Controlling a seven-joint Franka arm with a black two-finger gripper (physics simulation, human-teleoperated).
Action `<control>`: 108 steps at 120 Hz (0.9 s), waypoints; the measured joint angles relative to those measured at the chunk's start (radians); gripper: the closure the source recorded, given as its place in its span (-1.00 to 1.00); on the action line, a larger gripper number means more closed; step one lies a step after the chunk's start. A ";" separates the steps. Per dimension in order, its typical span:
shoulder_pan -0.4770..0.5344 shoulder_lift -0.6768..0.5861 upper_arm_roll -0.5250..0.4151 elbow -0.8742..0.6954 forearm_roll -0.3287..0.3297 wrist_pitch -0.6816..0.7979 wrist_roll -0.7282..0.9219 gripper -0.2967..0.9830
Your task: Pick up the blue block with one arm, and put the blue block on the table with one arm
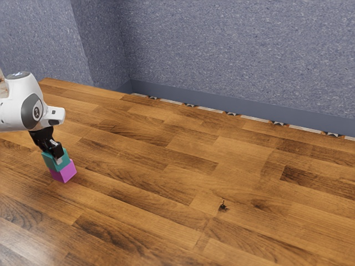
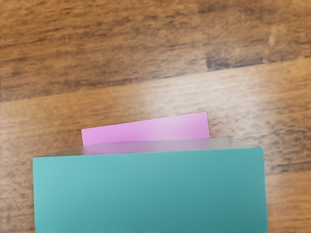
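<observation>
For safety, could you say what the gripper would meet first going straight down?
With the teal block at the gripper, the pink block beneath seems first in line, though any gap is unclear.

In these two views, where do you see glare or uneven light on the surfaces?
Exterior view: a whitish glare on the wooden table, in the near corner at the exterior view's left; wrist view: a pale, soft sheen on the wood beside the magenta block, and uneven shading on the teal block, lighter toward one side, darker toward the other.

Magenta block (image 1: 64, 173) on wooden table (image 1: 183, 183)
</observation>
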 joint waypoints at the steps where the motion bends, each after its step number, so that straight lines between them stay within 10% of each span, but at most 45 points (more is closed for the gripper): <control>1: 0.000 0.000 0.000 0.000 0.000 0.000 0.000 -0.14; 65: -0.005 -0.019 -0.024 0.072 0.015 -0.004 -0.015 -0.07; 108: 0.053 0.250 -0.176 0.418 -0.020 -0.092 -0.030 -0.07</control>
